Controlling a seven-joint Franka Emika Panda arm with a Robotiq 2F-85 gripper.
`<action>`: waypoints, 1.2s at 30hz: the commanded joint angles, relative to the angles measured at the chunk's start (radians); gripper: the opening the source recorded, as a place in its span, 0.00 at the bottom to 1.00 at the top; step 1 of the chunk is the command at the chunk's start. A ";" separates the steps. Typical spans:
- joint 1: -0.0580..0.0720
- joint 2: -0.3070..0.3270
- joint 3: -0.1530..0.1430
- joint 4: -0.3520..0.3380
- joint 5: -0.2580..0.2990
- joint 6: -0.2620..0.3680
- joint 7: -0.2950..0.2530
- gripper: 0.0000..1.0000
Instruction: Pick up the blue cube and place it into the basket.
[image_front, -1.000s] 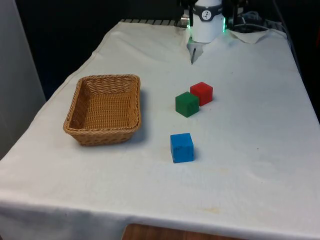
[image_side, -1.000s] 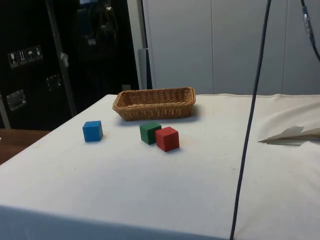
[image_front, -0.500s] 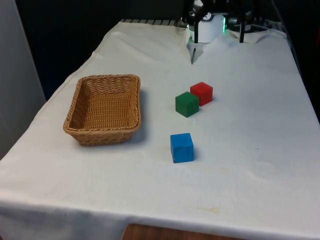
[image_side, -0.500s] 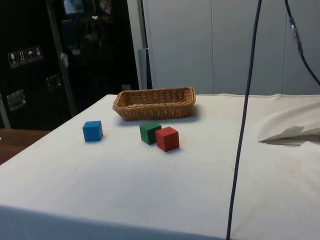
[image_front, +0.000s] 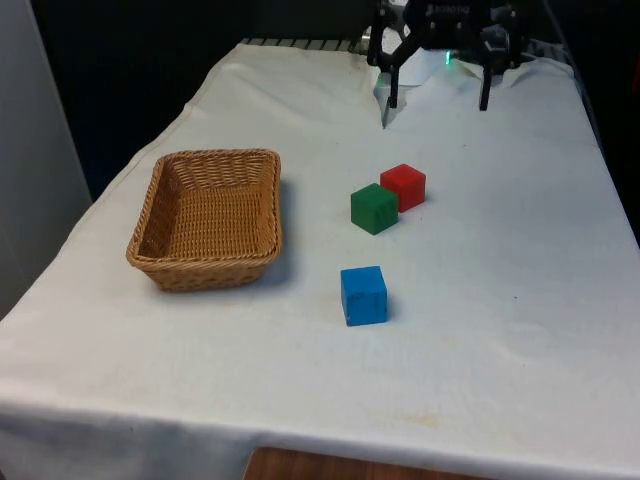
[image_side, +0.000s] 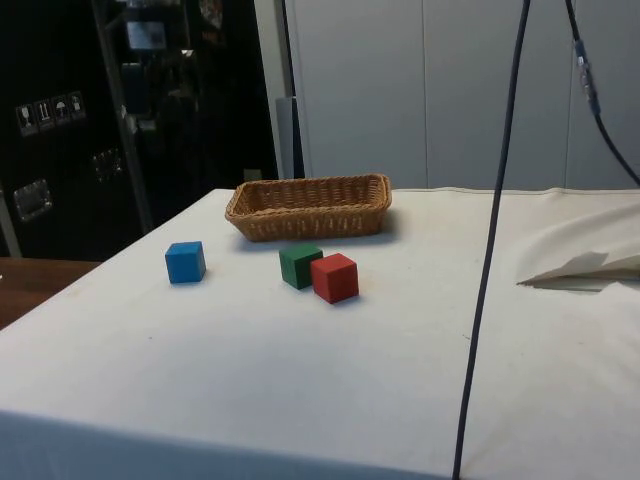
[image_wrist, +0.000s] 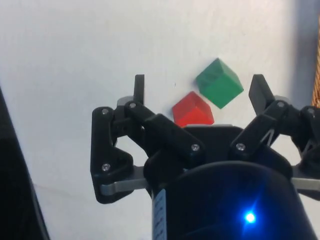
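Gripper now lower than before, fingers wide apart, seemingly above the red cube.

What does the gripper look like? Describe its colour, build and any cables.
The gripper is black, with two slim, straight fingers set on jointed link arms held by small silver screws. Its body is a rounded dark housing with a pale metal plate along the edge. A blue light glows on it in the wrist view. In the side view a dark cable hangs down in front of the table.
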 joint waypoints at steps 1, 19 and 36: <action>0.004 0.001 -0.004 -0.014 -0.013 0.032 0.012 1.00; -0.004 0.081 -0.004 -0.021 -0.041 0.179 -0.046 1.00; -0.030 0.207 -0.006 0.051 -0.023 0.253 -0.145 1.00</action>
